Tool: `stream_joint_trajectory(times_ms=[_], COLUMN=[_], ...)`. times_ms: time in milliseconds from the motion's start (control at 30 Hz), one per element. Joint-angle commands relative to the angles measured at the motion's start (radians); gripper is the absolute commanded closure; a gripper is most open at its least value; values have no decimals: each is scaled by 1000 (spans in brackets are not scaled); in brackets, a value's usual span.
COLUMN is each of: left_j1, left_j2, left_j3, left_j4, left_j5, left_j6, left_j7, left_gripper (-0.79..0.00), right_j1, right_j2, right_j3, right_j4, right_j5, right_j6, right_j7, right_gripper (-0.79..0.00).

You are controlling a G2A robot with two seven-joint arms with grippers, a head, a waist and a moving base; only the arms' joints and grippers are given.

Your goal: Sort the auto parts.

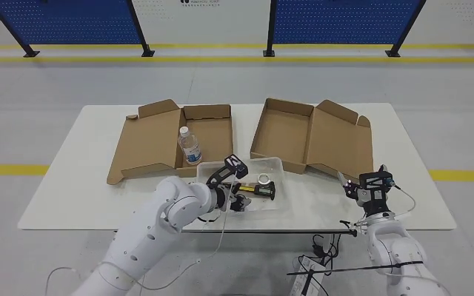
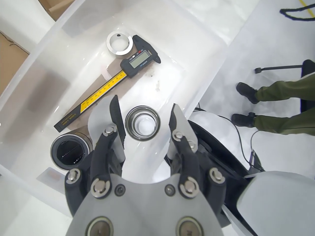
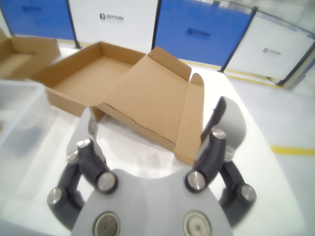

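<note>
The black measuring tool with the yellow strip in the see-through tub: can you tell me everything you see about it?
The black digital caliper looks like plastic: a long bar with a yellow numbered scale and a slider head with a small grey screen and buttons. It lies flat and slanted on the floor of the clear plastic tub. Its head end sits right against the short silver metal ring, seemingly touching it.

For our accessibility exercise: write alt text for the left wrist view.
The left pincer hangs open over a steel ring in a clear bin, beside a digital caliper, a silver collar and a metal cylinder.
</note>
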Motion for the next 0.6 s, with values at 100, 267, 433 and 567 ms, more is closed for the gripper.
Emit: stream_joint_trajectory(times_ms=[100, 267, 433, 567], left_j1=[-4, -6, -6, -7], left_j2=[-1, -1, 0, 0], left_j3=[12, 15, 19, 24], left_j4=[12, 18, 23, 21], left_j5=[-1, 0, 6, 5], left_j6=[-1, 1, 1, 2], left_j7=[-5, -10, -15, -17], left_gripper=[-416, -403, -419, -434], right_j1=[0, 0, 0, 0], right_j2=[0, 0, 0, 0], right_j3=[0, 0, 0, 0], right_j4=[0, 0, 0, 0], right_j5=[0, 0, 0, 0], right_j6=[0, 0, 0, 0], right_j7=[0, 0, 0, 0], right_gripper=[-785, -785, -785, -785])
